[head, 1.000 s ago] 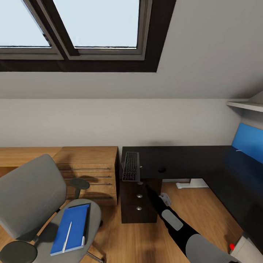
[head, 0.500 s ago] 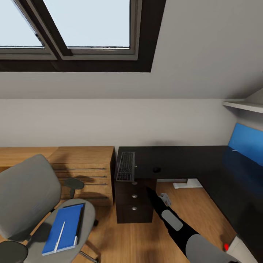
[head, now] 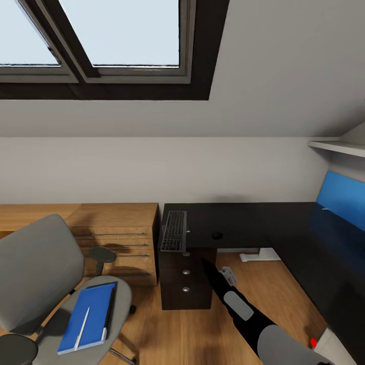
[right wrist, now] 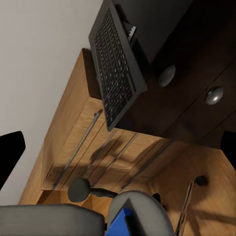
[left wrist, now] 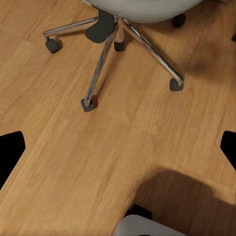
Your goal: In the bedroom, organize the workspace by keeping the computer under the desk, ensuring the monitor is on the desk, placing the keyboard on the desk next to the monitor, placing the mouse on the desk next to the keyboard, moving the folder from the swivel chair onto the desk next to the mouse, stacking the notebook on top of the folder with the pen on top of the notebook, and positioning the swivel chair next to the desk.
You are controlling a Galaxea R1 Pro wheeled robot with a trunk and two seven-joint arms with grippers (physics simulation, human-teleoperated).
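walls: sloped grey-white wall (head: 284, 66) above a pale vertical strip | window: dark-framed skylight (head: 101, 45) at upper left, pale blue sky behind | floor: light wood floor (head: 203, 329) along the bottom | furniture: light wood cabinet (head: 114, 238) with bar handles at middle left; white shelf (head: 337, 146) at right edge

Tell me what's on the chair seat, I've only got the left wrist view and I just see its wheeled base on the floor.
Observer: The blue folder lies on the swivel chair seat, with the white pen on top of it.
Operator: Where's the keyboard?
Observer: The keyboard is on the desk, its near end overhanging the edge above the drawers.
Operator: And the mouse?
Observer: The mouse sits on the desk too, apart from the keyboard, further from the chair.
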